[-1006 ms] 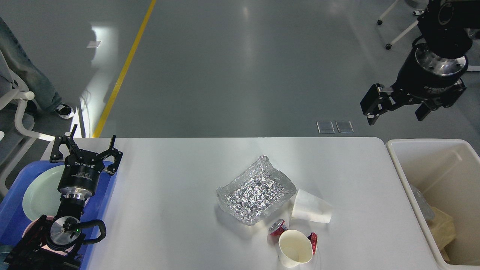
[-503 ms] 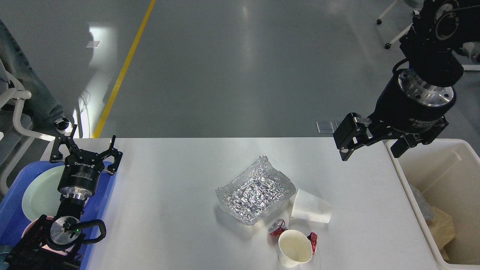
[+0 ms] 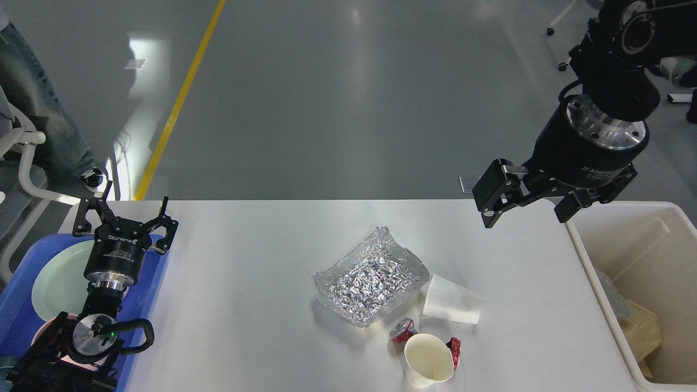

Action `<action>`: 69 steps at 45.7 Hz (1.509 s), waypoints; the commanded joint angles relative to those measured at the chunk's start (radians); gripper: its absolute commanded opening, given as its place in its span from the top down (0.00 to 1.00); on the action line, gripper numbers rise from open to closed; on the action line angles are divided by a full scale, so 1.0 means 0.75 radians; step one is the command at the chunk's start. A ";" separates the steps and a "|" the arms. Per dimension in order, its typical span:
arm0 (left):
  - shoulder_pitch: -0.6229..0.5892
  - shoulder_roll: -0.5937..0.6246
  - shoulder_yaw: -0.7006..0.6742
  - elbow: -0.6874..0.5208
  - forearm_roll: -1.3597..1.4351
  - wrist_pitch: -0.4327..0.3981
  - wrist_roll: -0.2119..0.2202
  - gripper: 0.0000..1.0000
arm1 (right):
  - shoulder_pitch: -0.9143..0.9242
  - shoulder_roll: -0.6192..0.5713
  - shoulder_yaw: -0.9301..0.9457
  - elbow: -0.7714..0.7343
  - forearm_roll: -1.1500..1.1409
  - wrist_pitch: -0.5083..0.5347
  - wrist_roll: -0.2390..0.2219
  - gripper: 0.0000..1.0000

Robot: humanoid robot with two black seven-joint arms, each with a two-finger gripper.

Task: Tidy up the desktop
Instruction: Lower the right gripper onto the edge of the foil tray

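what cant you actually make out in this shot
All in the head view:
- Red can: mostly hidden behind the upright paper cup; any label is unreadable.
- Bin: cut off by the right and bottom edges; its contents show only partly.
- Plate in the blue tray: partly covered by the left gripper and its arm.
- Right gripper: open, holding nothing.

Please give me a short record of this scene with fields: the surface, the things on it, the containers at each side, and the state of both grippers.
surface: desktop, white-grey
centre items: crumpled foil tray; white paper cup on its side; open paper cup; crushed red can
left side: blue tray holding a pale green plate
right side: off-white bin with waste inside
left gripper: jaws open, empty, over the blue tray
right gripper: jaws open, empty, raised near the bin
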State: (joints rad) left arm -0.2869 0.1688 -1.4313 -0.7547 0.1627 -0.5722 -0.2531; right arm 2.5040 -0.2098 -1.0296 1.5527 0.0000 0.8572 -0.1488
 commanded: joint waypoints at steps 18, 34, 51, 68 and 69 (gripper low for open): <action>0.000 0.000 0.000 0.000 0.000 0.000 0.000 0.03 | -0.310 0.464 0.360 -0.409 -0.025 -0.163 0.000 0.00; 0.000 0.000 0.000 0.000 0.000 0.000 0.000 0.03 | -0.690 0.543 0.444 -0.626 -0.251 -0.192 -0.004 0.00; 0.000 0.000 0.000 0.000 0.000 0.000 0.000 0.03 | -1.187 0.556 0.444 -0.710 -0.511 -0.539 -0.061 0.00; 0.000 0.000 0.000 0.000 0.000 0.000 -0.002 0.03 | -1.543 0.550 0.475 -0.694 -0.945 -1.014 -0.057 0.01; 0.000 0.000 0.000 0.000 0.000 0.000 -0.002 0.03 | -1.557 0.550 0.475 -0.694 -0.967 -1.024 -0.057 0.01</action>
State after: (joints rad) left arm -0.2870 0.1687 -1.4311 -0.7547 0.1627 -0.5722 -0.2531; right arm 1.3918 0.2044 -0.6748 1.0331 -0.6246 0.1516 -0.1918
